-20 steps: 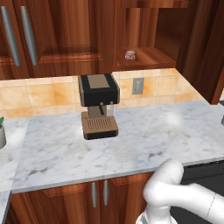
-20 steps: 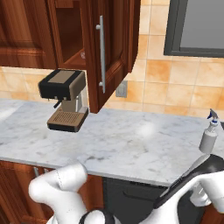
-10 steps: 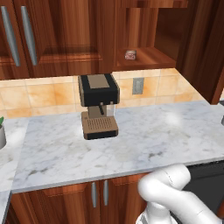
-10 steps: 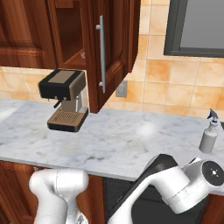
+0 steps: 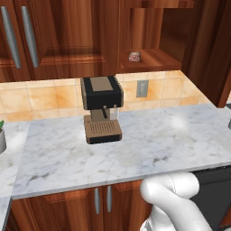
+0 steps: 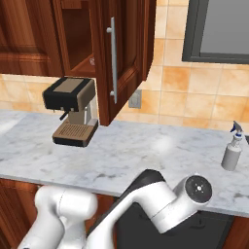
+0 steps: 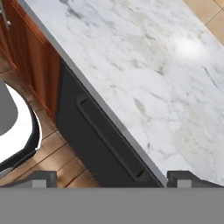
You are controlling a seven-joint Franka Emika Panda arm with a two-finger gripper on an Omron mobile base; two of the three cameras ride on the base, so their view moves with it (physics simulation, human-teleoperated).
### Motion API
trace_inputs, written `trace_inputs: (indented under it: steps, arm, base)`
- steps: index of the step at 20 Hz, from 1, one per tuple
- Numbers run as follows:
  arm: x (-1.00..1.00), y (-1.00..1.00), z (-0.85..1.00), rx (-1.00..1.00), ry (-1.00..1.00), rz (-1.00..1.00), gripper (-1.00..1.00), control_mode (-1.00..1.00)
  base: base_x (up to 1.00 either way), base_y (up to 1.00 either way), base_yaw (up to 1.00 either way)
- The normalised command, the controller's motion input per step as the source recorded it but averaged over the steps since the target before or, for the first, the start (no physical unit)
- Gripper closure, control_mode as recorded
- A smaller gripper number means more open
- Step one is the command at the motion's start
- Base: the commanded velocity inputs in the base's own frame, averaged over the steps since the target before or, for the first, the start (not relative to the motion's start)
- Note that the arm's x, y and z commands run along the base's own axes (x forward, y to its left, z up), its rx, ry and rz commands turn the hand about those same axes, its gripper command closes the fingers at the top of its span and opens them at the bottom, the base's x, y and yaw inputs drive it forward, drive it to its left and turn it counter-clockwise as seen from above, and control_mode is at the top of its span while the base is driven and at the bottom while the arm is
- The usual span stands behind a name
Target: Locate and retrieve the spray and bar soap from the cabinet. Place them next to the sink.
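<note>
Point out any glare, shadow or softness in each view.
Left base view: a pale glare patch on the marble counter; the bar soap sits in a dim open cabinet. Right base view: a similar sheen left of the spray; the coffee machine casts little shadow. Hand view: soft, with one bright spot on the marble.

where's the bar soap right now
Left base view: the bar soap sits on the open cabinet shelf, above and right of the coffee machine.

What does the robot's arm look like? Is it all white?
Mostly white. The arm is made of smooth, rounded, glossy white tubes, with black bands at the joints and a round grey cap on one joint. The gripper has two small dark grey, blocky fingertips. No cables or markings show.
</note>
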Motion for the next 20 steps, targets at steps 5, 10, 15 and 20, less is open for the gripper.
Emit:
trace_inputs:
  steps: [5,10,15,20]
  arm:
    - [-0.04,0.35,0.01,-0.01,0.0,-0.29,-1.0,-1.0]
    - [-0.01,0.19,0.0,0.07,-0.05,-0.25,-1.0,-1.0]
    - [-0.08,0.07,0.0,0.15,-0.07,-0.3,-1.0,-1.0]
    - [-0.12,0.04,0.0,0.14,-0.11,-0.39,-1.0,-1.0]
  base:
    - [0.0,0.0,0.0]
    - [0.0,0.0,0.0]
    - [0.0,0.0,0.0]
    - [0.0,0.0,0.0]
